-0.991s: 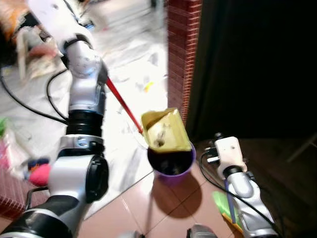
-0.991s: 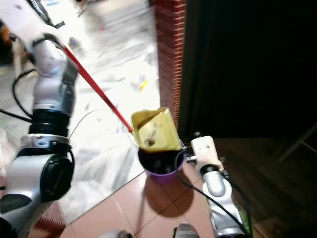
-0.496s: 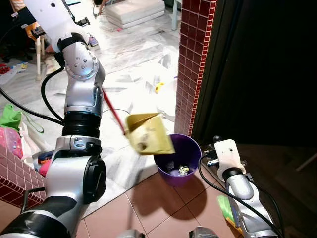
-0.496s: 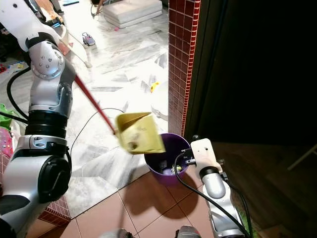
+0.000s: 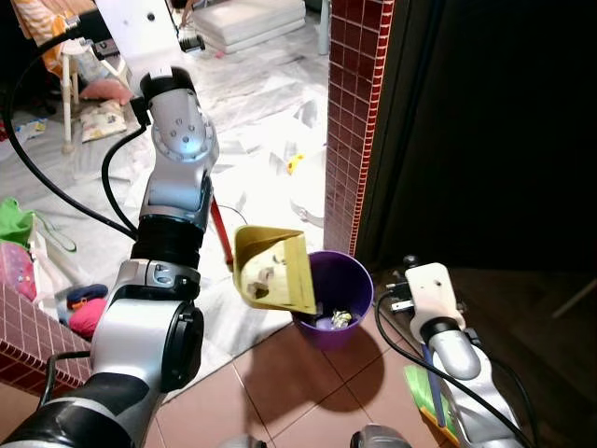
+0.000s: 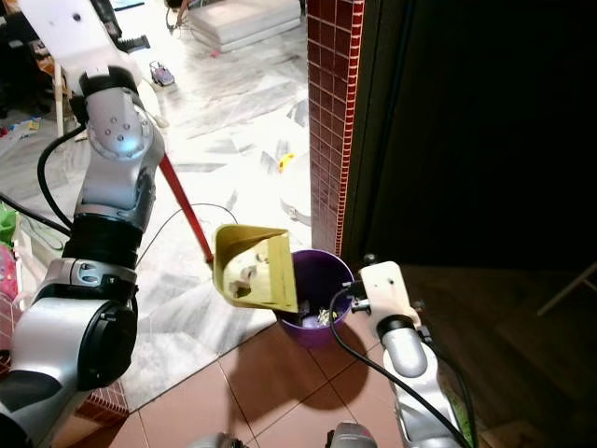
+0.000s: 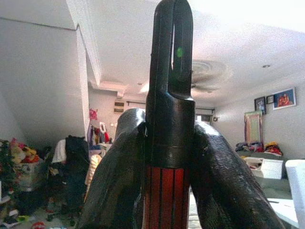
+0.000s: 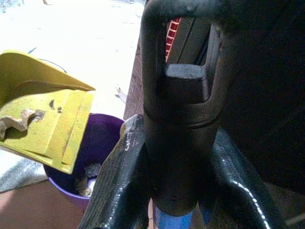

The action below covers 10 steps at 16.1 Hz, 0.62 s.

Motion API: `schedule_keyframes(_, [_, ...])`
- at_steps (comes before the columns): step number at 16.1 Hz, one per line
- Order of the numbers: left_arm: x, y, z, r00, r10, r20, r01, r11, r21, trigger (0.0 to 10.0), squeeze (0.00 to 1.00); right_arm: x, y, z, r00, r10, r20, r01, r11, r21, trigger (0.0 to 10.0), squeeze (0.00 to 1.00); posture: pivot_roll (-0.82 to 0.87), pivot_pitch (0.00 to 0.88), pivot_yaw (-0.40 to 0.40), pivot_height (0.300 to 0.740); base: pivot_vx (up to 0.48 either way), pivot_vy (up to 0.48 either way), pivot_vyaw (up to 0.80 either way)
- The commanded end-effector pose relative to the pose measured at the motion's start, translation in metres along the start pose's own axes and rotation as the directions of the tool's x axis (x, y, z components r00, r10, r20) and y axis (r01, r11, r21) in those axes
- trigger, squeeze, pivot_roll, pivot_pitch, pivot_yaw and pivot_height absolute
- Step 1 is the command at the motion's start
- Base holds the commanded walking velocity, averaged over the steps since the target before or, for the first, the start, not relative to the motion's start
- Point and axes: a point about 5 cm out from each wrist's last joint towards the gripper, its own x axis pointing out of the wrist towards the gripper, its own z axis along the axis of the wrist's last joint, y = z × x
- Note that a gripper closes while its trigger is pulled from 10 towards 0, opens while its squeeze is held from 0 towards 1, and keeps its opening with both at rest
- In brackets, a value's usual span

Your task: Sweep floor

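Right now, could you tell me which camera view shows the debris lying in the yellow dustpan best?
The right wrist view: a crumpled brown scrap lies close-up on the yellow dustpan. Both eye views show the debris smaller, as small dark bits. The left wrist view shows the red handle.

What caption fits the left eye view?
Yellow dustpan, still holding debris, tilted beside the purple bin on its red handle.

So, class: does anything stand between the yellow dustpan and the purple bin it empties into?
Nothing visible does. The dustpan, on its red handle in the left gripper, hangs tilted at the bin's open rim, some debris in its tray.
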Motion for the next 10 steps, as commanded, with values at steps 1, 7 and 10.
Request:
schedule_keyframes(1, [0.006, -0.002, 0.017, 0.994, -0.011, 0.111, 0.013, 1.0, -0.02, 10.0, 0.0, -0.004, 0.001, -0.009, 0.999, 0.018, -0.049, -0.016, 0.999, 0.037, 10.0, 0.0, -0.19, 0.0, 0.121, 0.74, 0.0, 0.0, 0.0])
schedule_keyframes(7, [0.002, -0.027, 0.024, 0.981, -0.087, 0.174, 0.098, 0.994, -0.055, 10.0, 0.0, -0.022, -0.006, -0.01, 0.998, -0.007, -0.06, 0.009, 0.999, 0.036, 10.0, 0.0, -0.27, 0.0, 0.154, 0.74, 0.0, 0.0, 0.0])
schedule_keyframes(10, [0.001, -0.04, 0.028, 0.973, -0.125, 0.194, 0.144, 0.986, -0.087, 10.0, 0.0, -0.031, -0.014, -0.012, 0.997, -0.036, -0.069, 0.038, 0.999, 0.031, 10.0, 0.0, -0.3, 0.0, 0.172, 0.74, 0.0, 0.0, 0.0])
